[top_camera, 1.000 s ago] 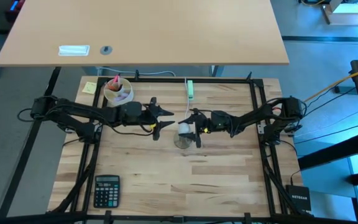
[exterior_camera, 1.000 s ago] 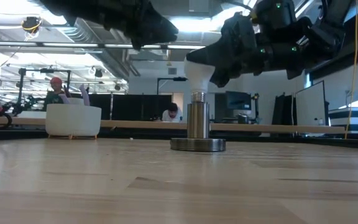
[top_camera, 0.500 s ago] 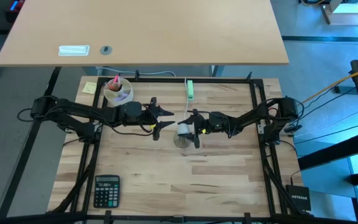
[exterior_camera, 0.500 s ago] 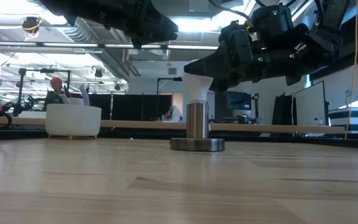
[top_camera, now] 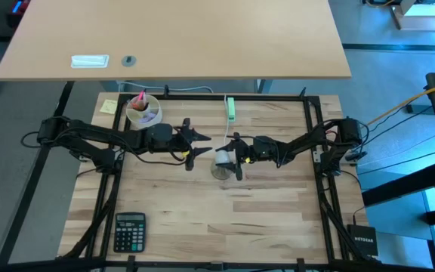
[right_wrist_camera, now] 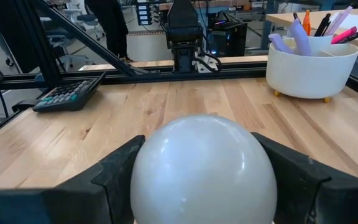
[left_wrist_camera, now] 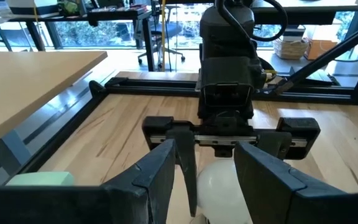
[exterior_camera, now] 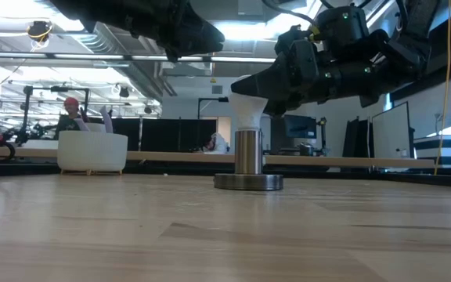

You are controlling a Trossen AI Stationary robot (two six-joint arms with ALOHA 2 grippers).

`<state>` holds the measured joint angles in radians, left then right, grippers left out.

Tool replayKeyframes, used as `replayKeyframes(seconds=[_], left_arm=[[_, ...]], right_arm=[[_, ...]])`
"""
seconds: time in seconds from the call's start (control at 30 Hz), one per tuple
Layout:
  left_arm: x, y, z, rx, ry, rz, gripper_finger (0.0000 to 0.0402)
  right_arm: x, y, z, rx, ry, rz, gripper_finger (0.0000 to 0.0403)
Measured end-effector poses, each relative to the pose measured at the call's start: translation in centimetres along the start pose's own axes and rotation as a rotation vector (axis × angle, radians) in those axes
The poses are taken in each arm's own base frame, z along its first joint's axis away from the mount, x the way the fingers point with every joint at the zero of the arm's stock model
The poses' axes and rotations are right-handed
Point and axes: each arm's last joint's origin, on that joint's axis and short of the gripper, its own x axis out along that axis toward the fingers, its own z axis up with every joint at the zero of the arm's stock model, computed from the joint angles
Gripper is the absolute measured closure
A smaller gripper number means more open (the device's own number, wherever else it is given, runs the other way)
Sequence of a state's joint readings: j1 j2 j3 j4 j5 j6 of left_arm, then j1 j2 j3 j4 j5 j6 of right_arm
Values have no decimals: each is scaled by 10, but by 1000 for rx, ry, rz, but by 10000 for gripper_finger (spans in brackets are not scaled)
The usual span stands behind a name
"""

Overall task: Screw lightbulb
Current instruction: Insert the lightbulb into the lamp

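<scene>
So the right gripper (top_camera: pixel 227 158) has its two fingers (right_wrist_camera: pixel 107 177) clamped on either side of the lightbulb (exterior_camera: pixel 248 108), holding it by the round white head. In the low view the lightbulb sits upright with its narrow end down in the metal socket (exterior_camera: pixel 248 162), a short silver post on a round flat base resting on the wooden tabletop (exterior_camera: pixel 210 235). You can't see any thread between the white part and the top of the post, so it looks seated right down on it. From above, all of this is around the middle of the tabletop, a bit toward the back edge.

The left gripper (top_camera: pixel 189 143) hangs just beside the lightbulb, off the tabletop, pointing at it from the other side. Its fingers (left_wrist_camera: pixel 157 177) have a narrow gap between them and nothing in there. In the left wrist view you can see the lightbulb through that gap with the right gripper closed around it.

Other stuff: a white cup (top_camera: pixel 143 110) full of pens near the back left corner, a yellow sticky note (top_camera: pixel 109 106) beside it, a calculator (top_camera: pixel 129 231) at the front left, and a small green block (top_camera: pixel 231 109) at the back edge. There are people (exterior_camera: pixel 70 113) way off in the room behind.
</scene>
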<state>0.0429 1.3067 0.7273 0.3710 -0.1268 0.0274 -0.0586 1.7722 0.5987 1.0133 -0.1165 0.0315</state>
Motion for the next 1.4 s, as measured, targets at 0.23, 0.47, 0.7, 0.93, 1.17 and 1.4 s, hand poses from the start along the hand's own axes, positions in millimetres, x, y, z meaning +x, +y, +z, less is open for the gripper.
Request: replayKeyframes(seconds=[0.23, 0.47, 0.7, 0.93, 1.17, 1.4], left_arm=[[0, -1, -10, -59, 99, -12, 245], [-2, -1, -19, -146, 195, -8, 244], [14, -6, -45, -205, 324, 4, 244], [28, -8, -63, -208, 380, 6, 244], [29, -7, -66, -205, 391, 11, 244], [32, -24, -104, -197, 309, -49, 250]], right_arm=[[0, 0, 1, 9, -17, 0, 134], [0, 0, 1, 11, -18, -1, 138], [0, 0, 1, 12, -22, -10, 138], [0, 0, 1, 13, -23, -10, 139], [0, 0, 0, 18, -21, 4, 139], [0, 0, 0, 19, -21, 7, 139]])
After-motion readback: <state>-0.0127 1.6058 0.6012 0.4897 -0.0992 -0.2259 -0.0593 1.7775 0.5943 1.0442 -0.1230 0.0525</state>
